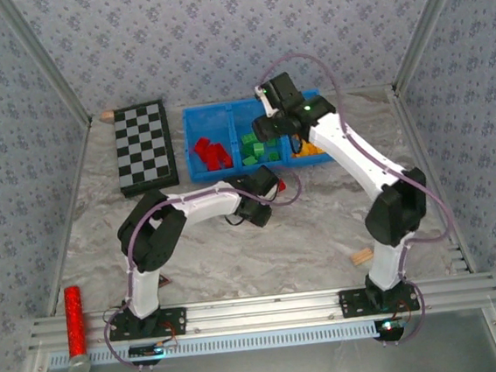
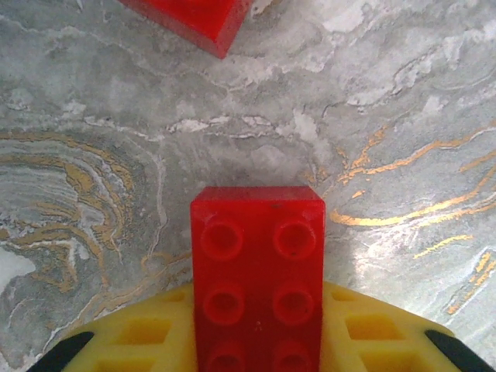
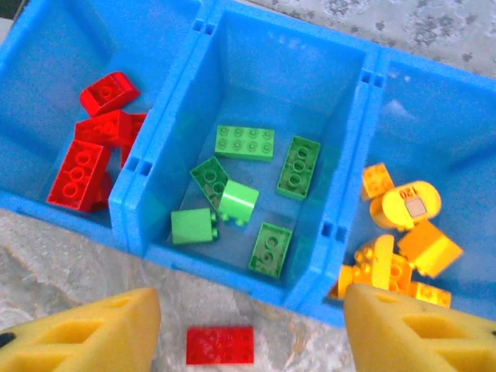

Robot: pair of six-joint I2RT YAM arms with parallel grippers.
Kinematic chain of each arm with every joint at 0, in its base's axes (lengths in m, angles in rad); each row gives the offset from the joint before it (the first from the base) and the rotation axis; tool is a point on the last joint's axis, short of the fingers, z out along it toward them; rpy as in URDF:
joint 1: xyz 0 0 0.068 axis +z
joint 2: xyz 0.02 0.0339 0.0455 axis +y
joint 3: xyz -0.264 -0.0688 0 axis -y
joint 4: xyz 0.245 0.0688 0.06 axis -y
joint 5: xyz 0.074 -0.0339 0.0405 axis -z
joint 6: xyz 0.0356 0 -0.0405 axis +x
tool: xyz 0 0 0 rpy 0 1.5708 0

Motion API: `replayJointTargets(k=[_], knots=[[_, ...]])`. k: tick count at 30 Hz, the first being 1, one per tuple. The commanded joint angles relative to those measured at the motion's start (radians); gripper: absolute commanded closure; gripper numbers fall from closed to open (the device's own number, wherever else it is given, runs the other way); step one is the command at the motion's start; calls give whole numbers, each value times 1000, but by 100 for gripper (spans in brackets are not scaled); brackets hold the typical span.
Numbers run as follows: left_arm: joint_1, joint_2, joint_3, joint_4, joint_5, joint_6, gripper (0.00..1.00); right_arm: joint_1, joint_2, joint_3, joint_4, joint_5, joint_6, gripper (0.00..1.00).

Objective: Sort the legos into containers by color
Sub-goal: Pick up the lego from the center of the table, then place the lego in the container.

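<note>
Left gripper (image 2: 258, 314): yellow fingers (image 2: 132, 337) sit against both sides of a red brick (image 2: 258, 263). It looks clamped, though the contact lies at the frame's bottom edge.
Held brick: studs up in 2 columns, sticking forward from between the jaws, low over the marbled table (image 2: 403, 108). Another red piece (image 2: 194, 19) lies beyond it.
Right gripper (image 3: 248, 310): jaws wide with nothing gripped, over the near edge of the blue tray (image 3: 287, 70).
Tray: 3 compartments — red bricks (image 3: 77, 174) left, green bricks (image 3: 244, 143) middle, orange-yellow bricks (image 3: 403, 205) right.
Loose red brick (image 3: 220, 345): flat on the table just before the tray, seen between the 2 right fingers.
</note>
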Motion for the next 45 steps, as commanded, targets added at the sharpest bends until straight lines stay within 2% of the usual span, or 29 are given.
replayJointTargets(k=[1, 6, 13, 20, 31, 39, 45], knots=[[14, -37, -25, -75, 20, -7, 73, -9, -123, -79, 28, 23, 36, 27], [46, -145, 11, -130, 1, 13, 76, -15, -265, -215, 48, 17, 42, 17], [167, -260, 145, -204, -52, 44, 76, -59, -411, -425, 103, 21, 131, 1], [317, -259, 249, -164, -105, 20, 77, -77, -486, -576, 150, -21, 186, 0], [451, -36, 429, -65, -41, -13, 77, -47, -494, -699, 159, -83, 206, 0], [480, 203, 642, -83, 11, -50, 77, -24, -482, -750, 208, -104, 222, 0], [483, 322, 763, -123, 24, -67, 72, 4, -472, -769, 221, -102, 226, 0]])
